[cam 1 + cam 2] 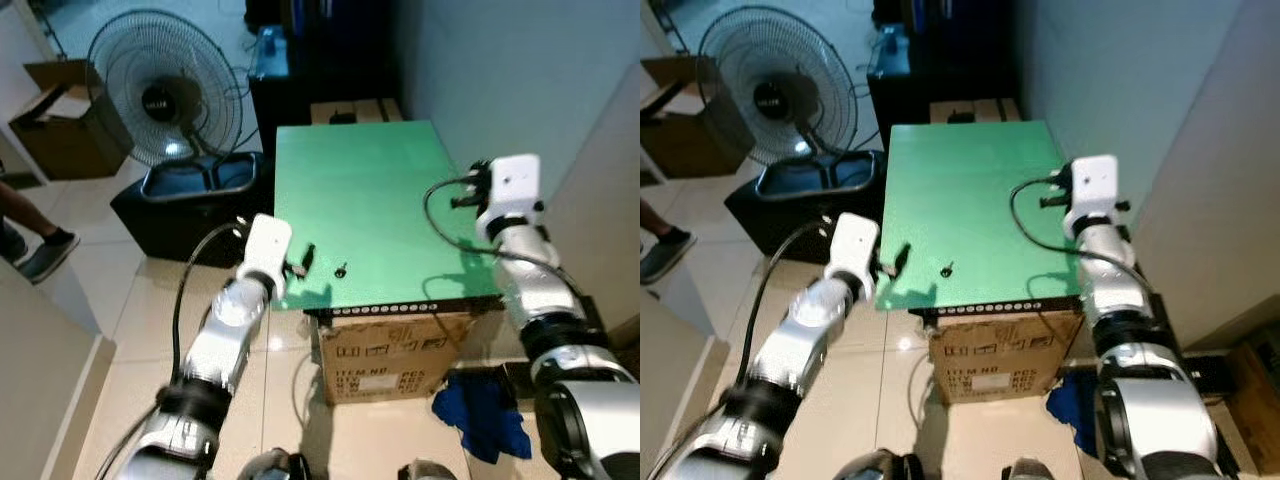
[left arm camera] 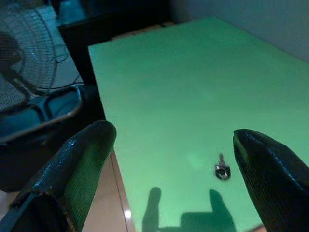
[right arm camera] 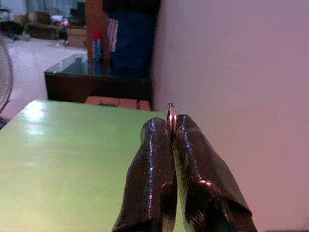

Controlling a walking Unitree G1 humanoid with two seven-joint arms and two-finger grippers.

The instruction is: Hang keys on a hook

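A small key (image 1: 341,269) lies on the green tabletop (image 1: 370,190) near its front edge; the left wrist view shows the key (image 2: 222,170) just beyond the fingers. My left gripper (image 1: 302,262) hovers open at the table's front left corner, with nothing between its fingertips (image 2: 104,130). My right arm (image 1: 512,190) is raised over the table's right side, close to the wall. In the right wrist view, my right gripper (image 3: 171,126) is shut on a thin metal key ring (image 3: 171,113), which sticks up between the fingertips.
The tabletop rests on a cardboard box (image 1: 400,355). A standing fan (image 1: 165,90) and a black bin (image 1: 195,190) are to the left, and a dark cabinet (image 1: 290,90) stands behind. A blue cloth (image 1: 485,415) lies on the floor. A person's foot (image 1: 40,250) is at far left.
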